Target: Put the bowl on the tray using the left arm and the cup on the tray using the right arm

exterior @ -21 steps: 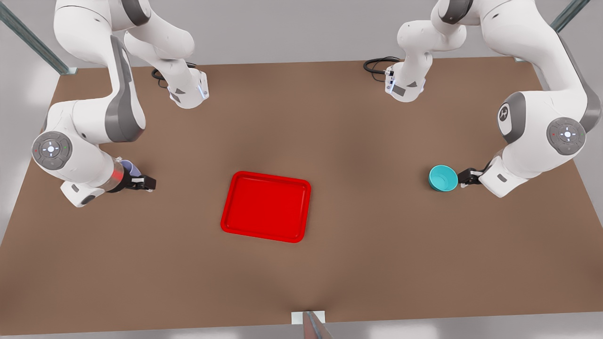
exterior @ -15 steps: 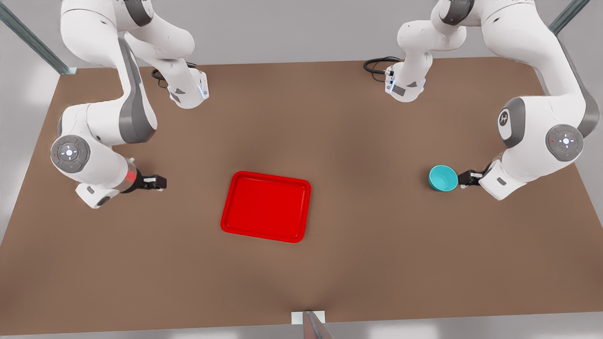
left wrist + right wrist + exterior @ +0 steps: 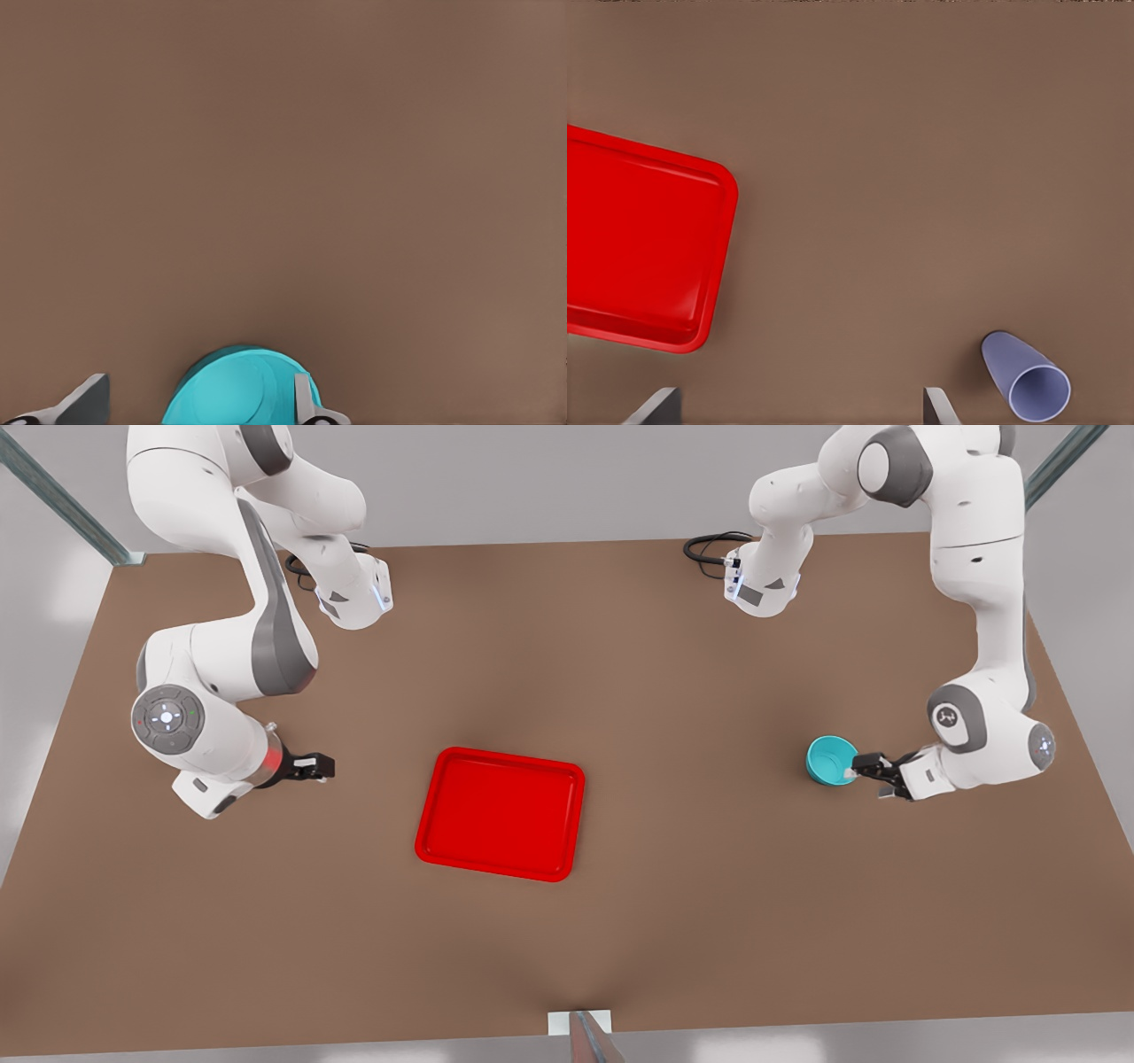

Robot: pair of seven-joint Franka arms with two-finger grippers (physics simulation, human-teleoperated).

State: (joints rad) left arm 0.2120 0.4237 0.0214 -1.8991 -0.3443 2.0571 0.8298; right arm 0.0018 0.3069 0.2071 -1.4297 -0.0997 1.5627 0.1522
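**Bowl in the left jaws, cup standing loose on the worktop**

The small round teal bowl sat on the brown worktop at the front view's right, well apart from the flat bright red rectangular tray near the middle. The left gripper was at the bowl's rim on the side away from the tray. In the left wrist view its jaws stood parted, with one finger over the bowl's inside and the other finger outside the wall with a gap showing, so they straddled the rim without visibly clamping it.

At the front view's left the right gripper hung above the worktop between its own arm and the tray, near the tray but apart from it. Its jaws were spread wide and held nothing, as the right wrist view showed by the two fingertips set far apart. In that view the small lavender-purple handleless cup stood upright on the worktop, its open mouth facing the camera, outside the jaws and well clear of the tray. The tray carried nothing.
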